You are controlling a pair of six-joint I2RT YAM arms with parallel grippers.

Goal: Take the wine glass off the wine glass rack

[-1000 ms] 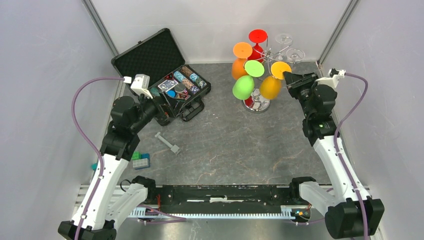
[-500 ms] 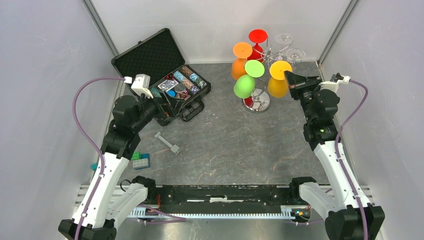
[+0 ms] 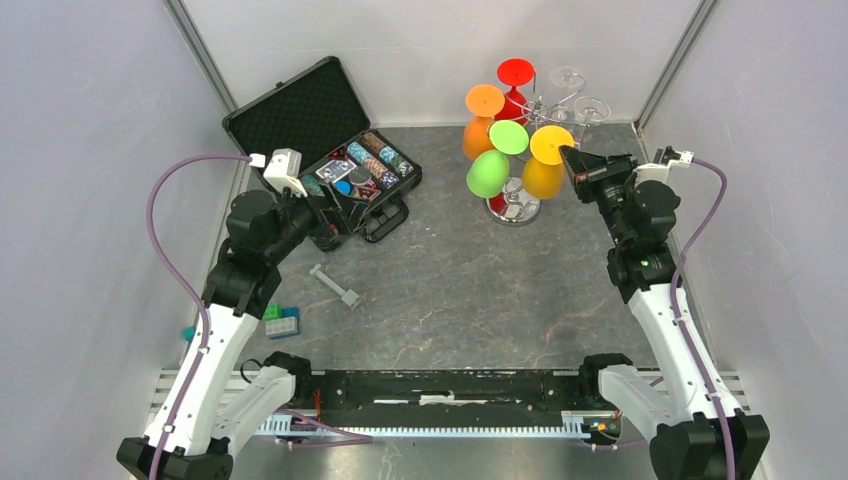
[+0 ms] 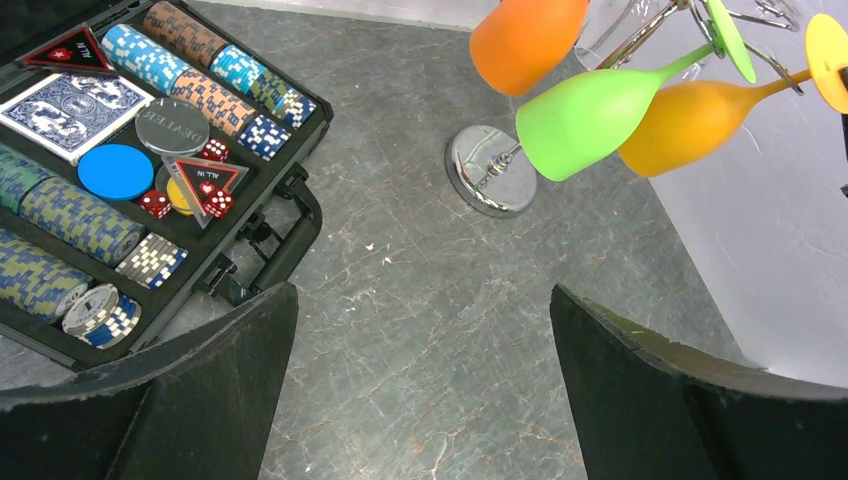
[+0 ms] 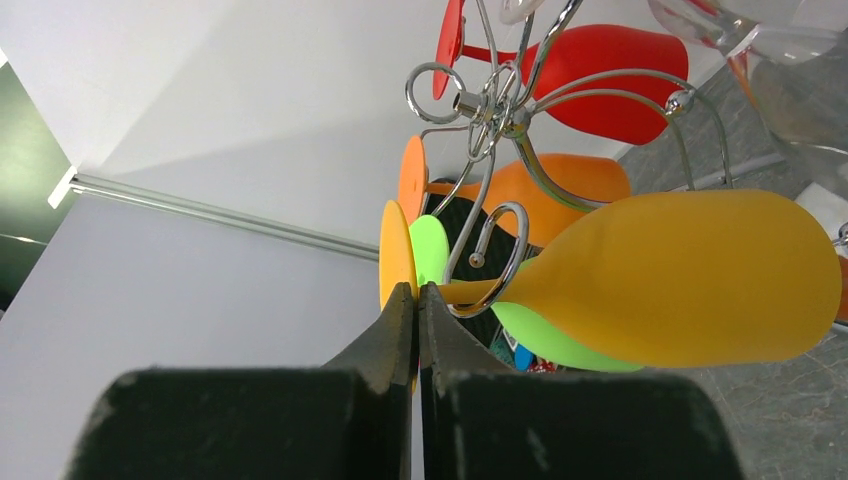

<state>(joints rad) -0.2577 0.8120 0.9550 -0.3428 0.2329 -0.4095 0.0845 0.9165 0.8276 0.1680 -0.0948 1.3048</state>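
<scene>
Grey stone-patterned tabletop (image 3: 470, 290), walled in white on three sides, carries one wine glass rack (image 3: 513, 207) at the far edge, right of centre, standing on its round shiny base. Six glasses hang upside down from its curled arms: four coloured and two clear. The yellow wine glass (image 5: 680, 275) hangs on the front right arm, its bowl tilted down over the base and its foot towards the right arm. The right tool (image 5: 417, 295) is at that foot. Its two fingers are pressed almost together, pinching the edge of the yellow disc, with the stem just beside the tips and one wire curl looped round it. The green wine glass (image 4: 585, 120) hangs just beside the yellow one, the orange wine glass (image 4: 525, 40) behind that, and the red wine glass (image 5: 600, 80) at the back. The two clear glasses (image 3: 567, 77) are on the far right arms.

Well apart to the left lies one open black poker case (image 3: 300, 110) holding rows of chips, one card deck (image 4: 60, 105), one dealer button (image 4: 172, 125) and two triangular "ALL IN" markers (image 4: 205, 178). The left tool (image 4: 420, 300) hovers beside the case with its fingers spread wide, holding nothing. Nearer the arms lie one grey T-shaped piece (image 3: 335, 285) and a small cluster of toy blocks (image 3: 280, 322).
</scene>
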